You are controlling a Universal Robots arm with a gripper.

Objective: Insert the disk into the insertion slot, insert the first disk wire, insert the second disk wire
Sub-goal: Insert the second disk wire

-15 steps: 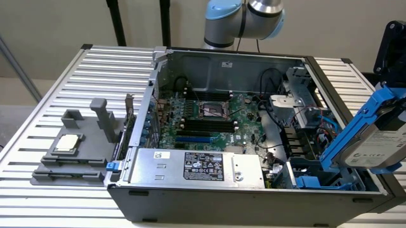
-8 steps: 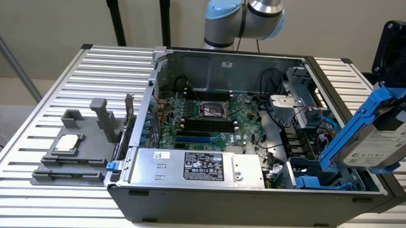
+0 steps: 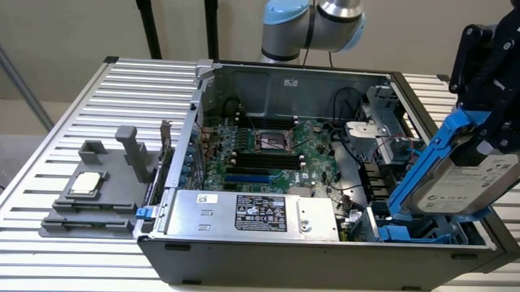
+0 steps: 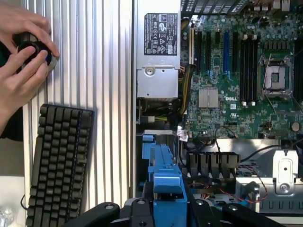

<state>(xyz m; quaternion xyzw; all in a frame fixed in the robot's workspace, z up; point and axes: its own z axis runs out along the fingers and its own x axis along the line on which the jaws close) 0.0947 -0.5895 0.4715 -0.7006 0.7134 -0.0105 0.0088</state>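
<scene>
Pincer [image 3: 492, 137] clenched on the disk [image 3: 464, 176], gripping the upper end of its blue frame at the exterior view's right. Disk long axis is steeply tilted, lower end at the insertion slot [image 3: 410, 234] in the case's [image 3: 325, 261] near corner. Slot lies below the pincer; disk not seated.

"How did my gripper stand?"

"Your gripper [image 3: 485, 131] pointed straight down, jaws clamped from both sides on the disk [image 3: 463, 179], which hung tilted just beneath the claw."

"And my arm?"

"Your arm [image 3: 313, 24] showed its joints well apart from the claw, higher and farther back."
</scene>
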